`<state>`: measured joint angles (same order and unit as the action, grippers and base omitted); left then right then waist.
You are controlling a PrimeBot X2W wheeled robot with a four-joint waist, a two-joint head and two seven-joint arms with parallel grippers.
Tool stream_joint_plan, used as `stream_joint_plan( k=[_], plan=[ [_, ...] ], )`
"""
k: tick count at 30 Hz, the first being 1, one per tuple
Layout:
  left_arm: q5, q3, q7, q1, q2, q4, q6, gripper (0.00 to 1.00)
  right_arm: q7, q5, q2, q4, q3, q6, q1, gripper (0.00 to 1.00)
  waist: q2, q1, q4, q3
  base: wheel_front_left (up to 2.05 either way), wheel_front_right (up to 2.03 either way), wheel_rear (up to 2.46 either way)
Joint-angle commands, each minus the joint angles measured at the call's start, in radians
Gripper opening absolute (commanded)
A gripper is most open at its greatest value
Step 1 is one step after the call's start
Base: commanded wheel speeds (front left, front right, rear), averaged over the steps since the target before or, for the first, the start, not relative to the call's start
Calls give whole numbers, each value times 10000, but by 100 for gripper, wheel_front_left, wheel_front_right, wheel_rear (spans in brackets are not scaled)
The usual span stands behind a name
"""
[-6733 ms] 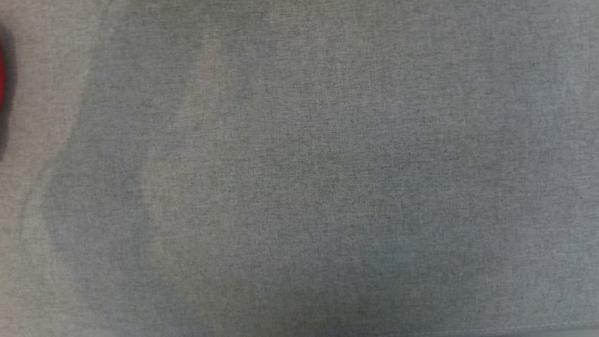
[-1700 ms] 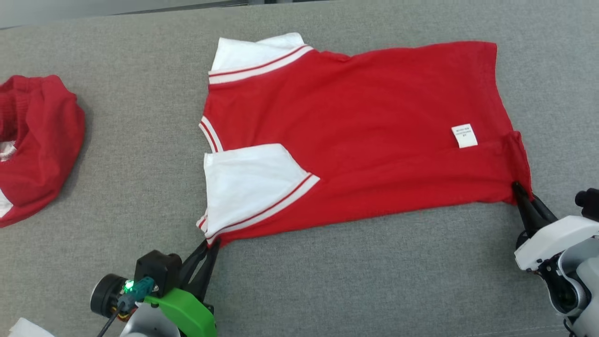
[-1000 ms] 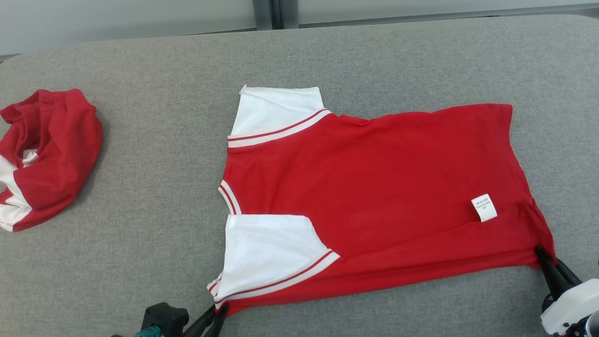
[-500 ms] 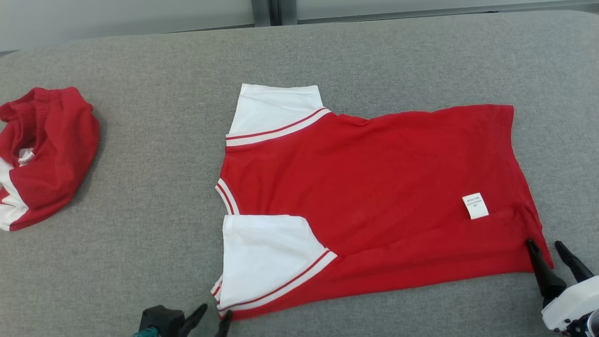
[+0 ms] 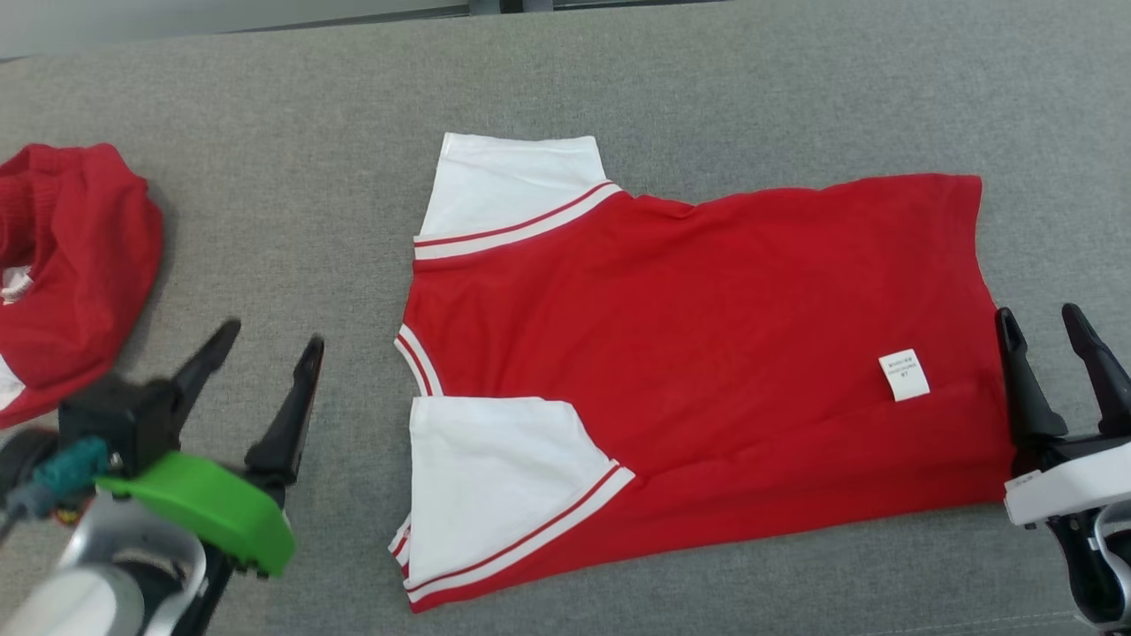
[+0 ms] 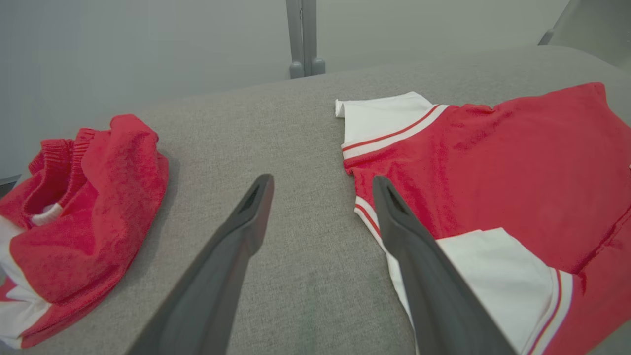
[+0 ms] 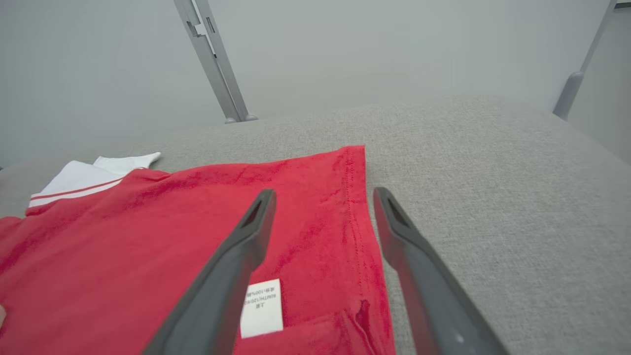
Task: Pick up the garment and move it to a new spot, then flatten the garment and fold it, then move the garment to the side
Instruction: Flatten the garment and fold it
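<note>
**Left hand** [image 5: 272, 334]: fingers spread wide, holding nothing. It is raised off the collar end of the garment, between the garment and a crumpled red piece [image 5: 71, 265]. A green cover [image 5: 203, 512] sits on its wrist.

**Right hand** [image 5: 1038, 312]: fingers spread wide, holding nothing. It is at the garment's hem end and straddles the hem edge.

**Garment** [image 5: 707, 336]: red shirt with white sleeves and red-and-white trim. It lies flat on the grey fabric tabletop [image 5: 265, 177], collar towards the left hand.

**Label** [image 5: 904, 375]: white tag on the garment near the hem, just beside the right hand. Its print is too small to read in the head view.

**Left wrist view**: left hand [image 6: 320, 182] over bare tabletop. The garment's neckline [image 6: 367, 217] is beside one finger and the crumpled piece [image 6: 88, 212] is on the other side. A grey post [image 6: 303, 39] stands beyond the garment.

**Right wrist view**: right hand [image 7: 324, 193] with one finger over the garment [image 7: 172, 236] and the other over the tabletop. The label [image 7: 261, 308] shows sideways lines of print that are not clearly legible.
</note>
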<state>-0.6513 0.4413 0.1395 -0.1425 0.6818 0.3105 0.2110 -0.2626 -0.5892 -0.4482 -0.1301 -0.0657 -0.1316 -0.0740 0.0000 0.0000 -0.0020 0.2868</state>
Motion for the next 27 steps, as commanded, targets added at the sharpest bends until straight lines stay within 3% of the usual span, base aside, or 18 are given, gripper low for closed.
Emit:
stream_joint_plan(
  k=[1, 6, 9, 15, 21, 27],
  plan=[
    [-180, -32, 286, -765, -40, 19, -273, 100, -25, 243, 142, 227, 20, 19, -178, 100, 0, 0, -40, 404, 0, 0, 0],
    [-807, 54, 1698, -3601, -331, -1092, -1199, 100, -27, 846, 575, 922, -132, 19, -703, 100, 0, 0, -197, 1261, 0, 0, 0],
    [-1225, 274, 2626, -5497, -837, -2338, -1765, 100, -28, 1053, 718, 1084, -334, 19, -1037, 100, 0, 0, -348, 1784, 0, 0, 0],
    [-1125, 1027, 4460, -8416, -1406, -4761, -2555, 100, -29, 1065, 886, 1199, -647, 19, -1480, 100, 0, 0, -801, 2566, 0, 0, 0],
    [-956, 1642, 5927, -9996, -1572, -6550, -2888, 100, -28, 999, 1066, 1251, -714, 19, -1629, 100, 0, 0, -1242, 3044, 0, 0, 0],
    [-958, 1856, 6407, -10650, -1718, -7566, -3005, 100, -30, 953, 1315, 1232, -796, 19, -1674, 100, 0, 0, -1557, 3349, 0, 0, 0]
  ],
)
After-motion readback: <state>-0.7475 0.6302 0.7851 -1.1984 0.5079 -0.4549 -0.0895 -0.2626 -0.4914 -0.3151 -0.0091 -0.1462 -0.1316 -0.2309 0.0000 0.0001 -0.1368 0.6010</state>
